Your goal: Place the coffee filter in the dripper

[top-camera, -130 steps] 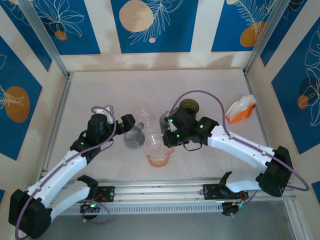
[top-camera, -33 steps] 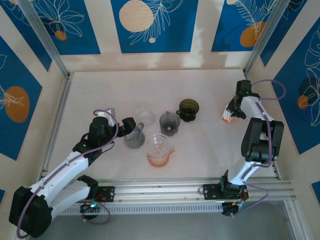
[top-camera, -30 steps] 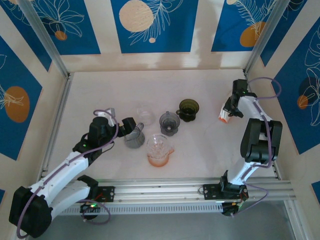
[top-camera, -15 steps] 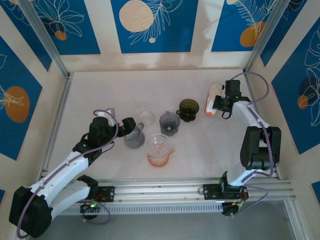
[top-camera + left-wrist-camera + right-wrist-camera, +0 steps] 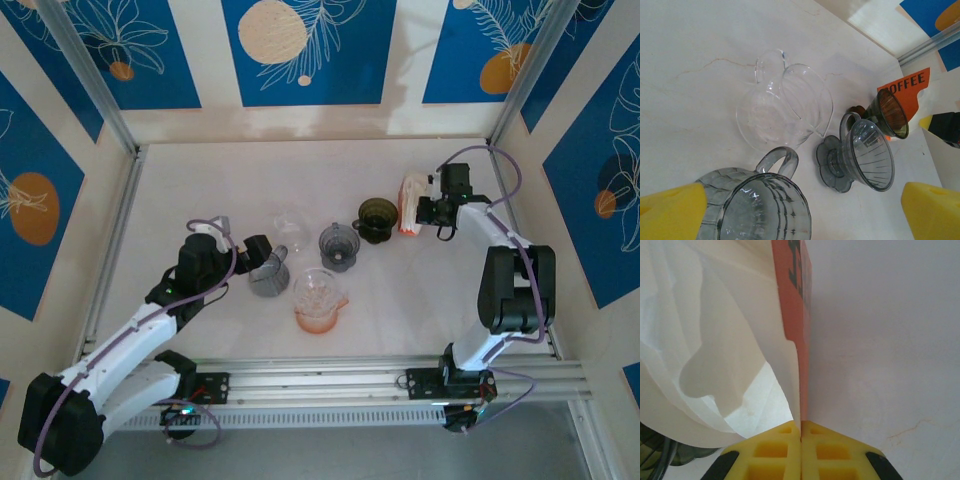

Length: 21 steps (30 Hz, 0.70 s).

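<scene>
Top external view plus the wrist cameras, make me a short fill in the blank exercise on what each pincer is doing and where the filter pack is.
The right pincer is ____ on the orange cardboard pack of white paper filters. The left pincer is ____, with the ribbed grey glass cup between its yellow fingers. In the top external view, the pack is next to the dark olive dripper, on its ____ side.
Missing words: shut; open; right.

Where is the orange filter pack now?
The filter pack is right of centre in the top view, clamped by the right gripper, beside the dark dripper.
</scene>
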Tool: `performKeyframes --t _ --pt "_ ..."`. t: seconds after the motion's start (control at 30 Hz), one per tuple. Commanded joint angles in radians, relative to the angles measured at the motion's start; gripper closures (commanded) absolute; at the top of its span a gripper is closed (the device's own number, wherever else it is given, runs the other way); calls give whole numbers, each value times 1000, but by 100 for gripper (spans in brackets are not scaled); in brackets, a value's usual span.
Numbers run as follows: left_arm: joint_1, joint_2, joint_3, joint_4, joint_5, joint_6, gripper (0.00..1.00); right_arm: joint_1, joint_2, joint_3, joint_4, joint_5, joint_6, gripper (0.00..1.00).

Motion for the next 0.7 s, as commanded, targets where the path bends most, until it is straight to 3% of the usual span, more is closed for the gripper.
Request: performKeyframes --t 0.0,0.23,0.47,0.67 --pt "8 -18 -7 -3 -1 -3 0 8 13 -3 -8 27 -23 90" --pt "11 -25 -7 -11 0 -5 0 20 -4 -4 -17 68 -3 70" --pt "11 -35 0 -18 -4 -17 0 35 -122 -45 -36 136 112 61" --pt "10 -37 26 -52 -5 -16 0 63 -262 -65 -82 183 225 60"
